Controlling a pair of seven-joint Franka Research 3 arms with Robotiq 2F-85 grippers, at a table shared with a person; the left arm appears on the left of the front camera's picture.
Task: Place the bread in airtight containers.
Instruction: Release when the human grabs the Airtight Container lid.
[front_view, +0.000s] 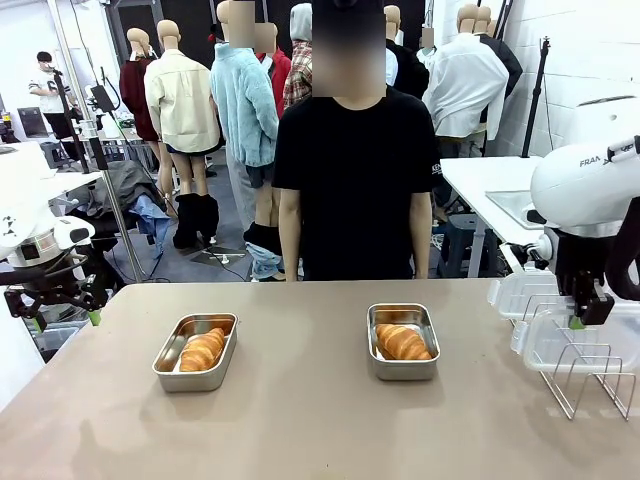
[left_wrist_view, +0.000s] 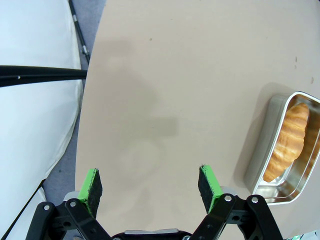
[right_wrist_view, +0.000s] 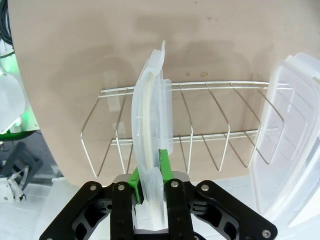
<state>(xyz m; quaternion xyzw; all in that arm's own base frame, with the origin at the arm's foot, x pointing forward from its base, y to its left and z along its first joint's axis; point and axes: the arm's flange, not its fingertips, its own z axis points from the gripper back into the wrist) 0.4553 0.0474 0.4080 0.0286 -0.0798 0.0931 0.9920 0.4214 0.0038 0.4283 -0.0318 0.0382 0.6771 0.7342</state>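
Note:
Two steel airtight containers stand open on the tan table, each with one golden croissant lying in it: the left tin with its bread, and the right tin with its bread. My left gripper hangs open off the table's left edge, with nothing between its green pads. In the left wrist view the left tin and its croissant lie to the right. At the far right, my right gripper is shut on a clear lid that stands on edge in the wire rack.
A second clear lid leans in the same rack behind the held one. A person in a black shirt stands at the far side with arms down. A white table stands behind at the right.

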